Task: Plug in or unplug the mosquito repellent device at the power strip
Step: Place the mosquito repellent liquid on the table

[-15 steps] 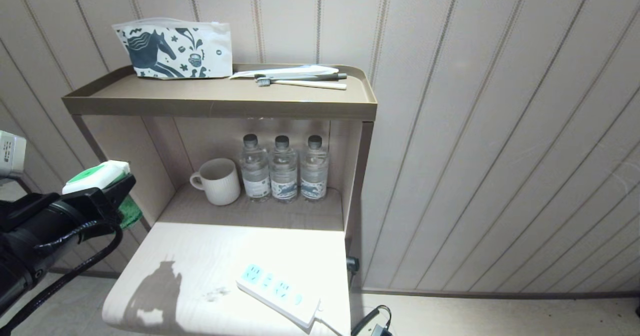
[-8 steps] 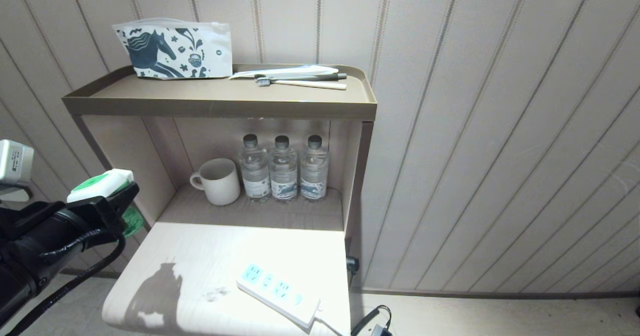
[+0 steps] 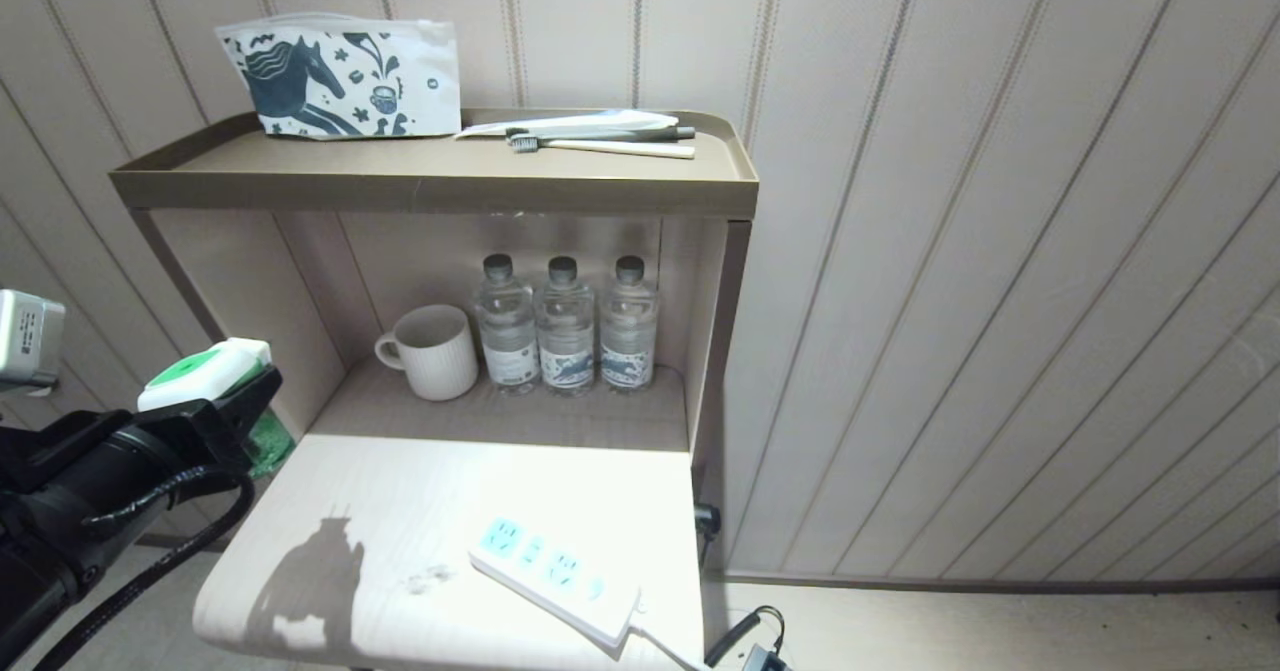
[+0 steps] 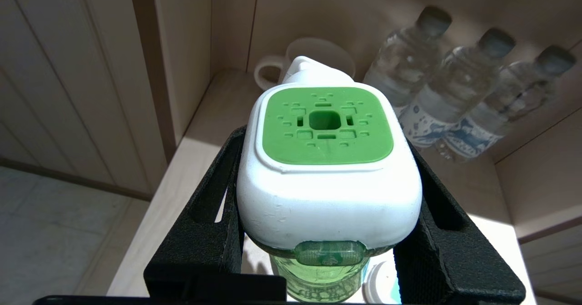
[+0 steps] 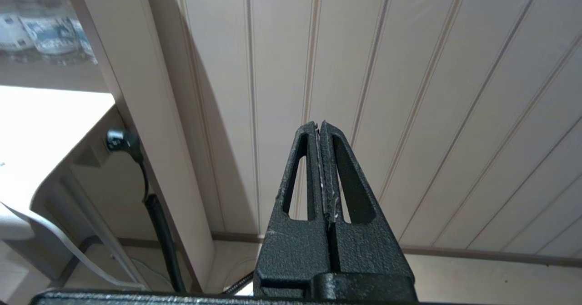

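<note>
The mosquito repellent device [image 3: 205,373] [image 4: 325,159], a white head with a green face over a translucent green bottle, hangs in the air left of the stand. My left gripper [image 3: 235,401] [image 4: 325,159] is shut on its white head, one black finger on each side. The power strip [image 3: 553,579], white with light-blue sockets, lies on the pale lower board [image 3: 400,531] near its front right corner, well to the right of the device. Nothing is plugged into it. My right gripper [image 5: 319,125] is shut and empty, pointing at the panelled wall; it does not show in the head view.
A white mug [image 3: 432,351] and three clear water bottles [image 3: 563,326] stand in the shelf recess behind the board. On the top tray [image 3: 430,186] lie a horse-print pouch [image 3: 340,76] and toothbrushes [image 3: 600,141]. A black cable [image 5: 159,218] hangs beside the stand.
The whole head view has shifted a little, the stand sitting higher in the picture. My left gripper with the device has edged slightly right and down.
</note>
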